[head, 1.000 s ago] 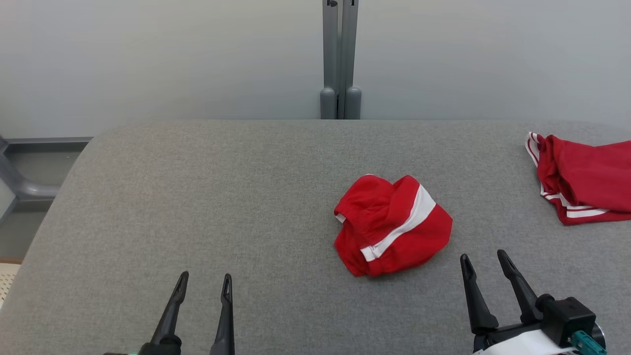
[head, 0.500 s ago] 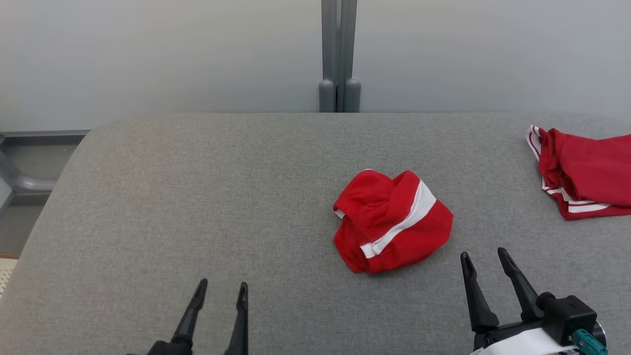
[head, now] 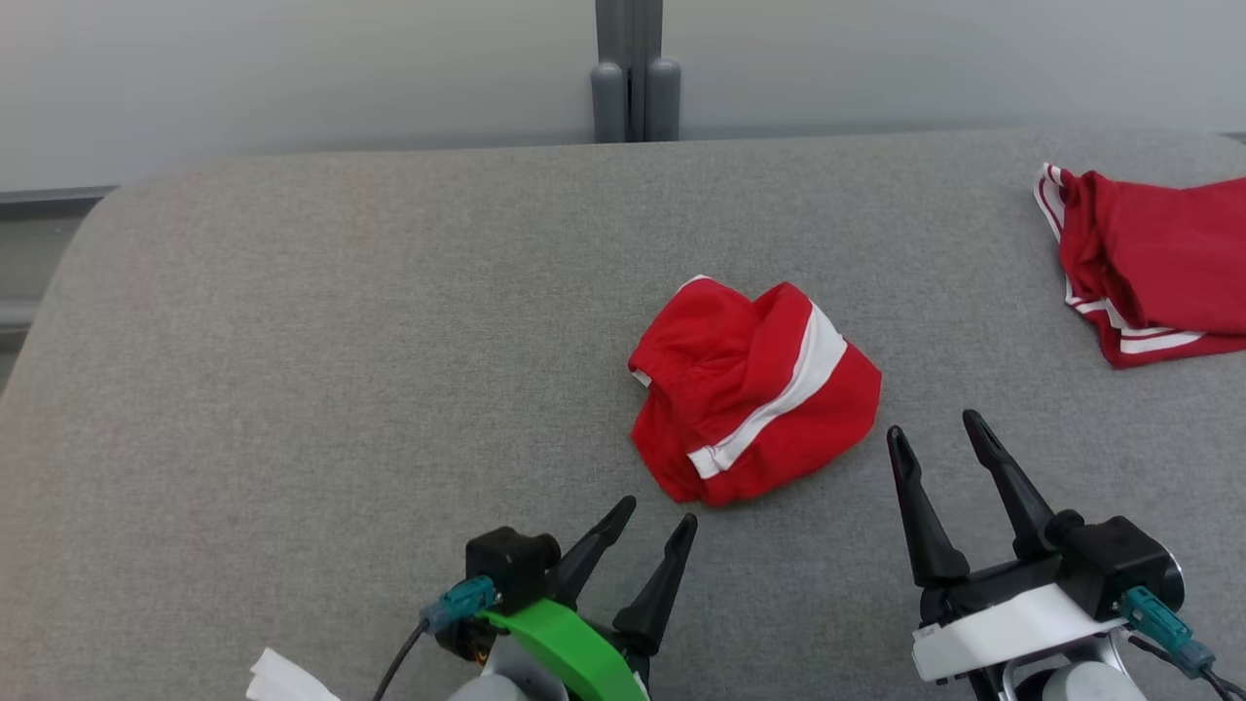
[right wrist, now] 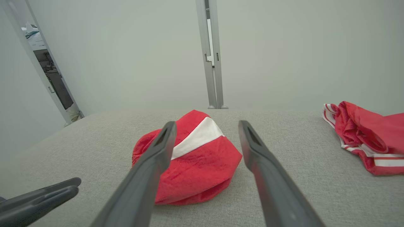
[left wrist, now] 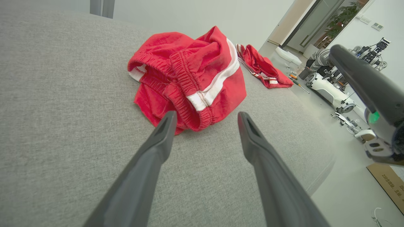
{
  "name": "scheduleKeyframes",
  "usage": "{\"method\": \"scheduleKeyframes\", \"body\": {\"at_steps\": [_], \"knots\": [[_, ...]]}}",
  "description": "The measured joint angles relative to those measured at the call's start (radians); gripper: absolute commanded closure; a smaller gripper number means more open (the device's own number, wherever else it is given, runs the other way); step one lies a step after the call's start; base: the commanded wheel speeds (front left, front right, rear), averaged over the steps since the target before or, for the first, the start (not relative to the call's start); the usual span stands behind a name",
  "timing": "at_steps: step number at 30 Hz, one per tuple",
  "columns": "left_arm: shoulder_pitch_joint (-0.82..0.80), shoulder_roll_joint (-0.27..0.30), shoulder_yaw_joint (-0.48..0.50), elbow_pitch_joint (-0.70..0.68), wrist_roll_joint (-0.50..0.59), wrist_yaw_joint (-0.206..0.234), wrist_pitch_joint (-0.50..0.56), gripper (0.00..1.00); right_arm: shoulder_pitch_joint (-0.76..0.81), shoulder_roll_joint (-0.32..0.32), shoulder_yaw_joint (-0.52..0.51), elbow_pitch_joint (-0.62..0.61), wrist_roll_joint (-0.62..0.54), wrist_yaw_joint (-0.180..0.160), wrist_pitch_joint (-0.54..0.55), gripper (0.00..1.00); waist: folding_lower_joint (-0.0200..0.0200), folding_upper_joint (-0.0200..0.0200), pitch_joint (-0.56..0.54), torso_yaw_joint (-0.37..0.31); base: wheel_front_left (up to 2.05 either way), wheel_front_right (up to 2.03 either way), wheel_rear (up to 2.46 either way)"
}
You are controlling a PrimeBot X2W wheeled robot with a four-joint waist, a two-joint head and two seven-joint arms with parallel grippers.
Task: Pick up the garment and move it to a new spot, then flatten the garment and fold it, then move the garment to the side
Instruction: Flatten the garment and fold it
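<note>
The crumpled red cloth garment with a white stripe (head: 754, 389) lay in a heap on the grey fabric-covered bench (head: 292, 341). The left fingers (head: 667, 570) were spread apart and empty, with their tips just beside the near edge of this garment. The right fingers (head: 915, 506) were spread apart too and held nothing, near the garment's right side. A second red garment with thin white stripes (head: 1149, 263) lay well apart from the first one, to its right.
</note>
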Motion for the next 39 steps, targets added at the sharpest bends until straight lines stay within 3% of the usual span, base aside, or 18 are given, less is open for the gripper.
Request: {"method": "scheduleKeyframes", "body": {"at_steps": [5,11,22,23,24,25,26,33,39], "knots": [[-0.106,0.021,-0.086,0.072,-0.113,0.0,-0.01,0.0,-0.03,-0.009,0.001,-0.007,-0.006,0.0,0.0,0.0,0.0,0.0,0.061,-0.037,0.0,0.0,0.0],[-0.168,0.045,-0.135,0.107,-0.173,0.0,-0.021,0.0,-0.047,-0.013,-0.002,-0.012,-0.009,0.0,0.0,0.0,0.0,0.0,0.106,-0.091,0.0,0.0,0.0],[-0.195,0.054,-0.084,0.092,-0.161,0.0,-0.025,0.0,-0.057,-0.011,-0.002,-0.015,-0.024,0.0,0.0,0.0,0.0,0.0001,0.161,-0.151,0.0,0.0,0.0],[-0.195,0.054,-0.088,0.091,-0.164,0.0,-0.025,0.15,-0.058,-0.01,-0.003,-0.015,-0.024,0.0,0.0,0.0,0.0,0.0001,0.162,-0.152,0.0,0.0,0.0],[-0.195,0.055,-0.092,0.091,-0.163,0.0,-0.025,0.42,-0.058,-0.01,-0.005,-0.015,-0.024,0.0,0.0,0.0,0.0,0.0,0.164,-0.154,0.0,0.0,0.0],[-0.195,0.056,-0.091,0.086,-0.163,0.0,-0.025,0.86,-0.058,-0.009,-0.007,-0.015,-0.025,0.0,0.0,0.0,0.0,0.0,0.164,-0.153,0.0,0.0,0.0],[-0.195,0.058,-0.091,0.082,-0.164,0.0,-0.025,1.0,-0.058,-0.008,-0.008,-0.015,-0.025,0.0,0.0,0.0,0.0,0.0001,0.164,-0.153,0.0,0.0,0.0],[-0.213,0.084,-0.126,0.022,-0.148,0.0,-0.025,1.0,-0.063,-0.001,-0.007,-0.011,-0.024,0.0,0.0,0.0,0.0,0.0,0.153,-0.153,0.0,0.0,0.0],[-0.404,0.141,-0.274,-0.099,-0.187,0.0,0.034,1.0,-0.072,0.018,0.001,-0.001,-0.022,0.0,0.0,0.0,0.0,0.0,0.125,-0.175,0.0,0.0,0.0]]}}
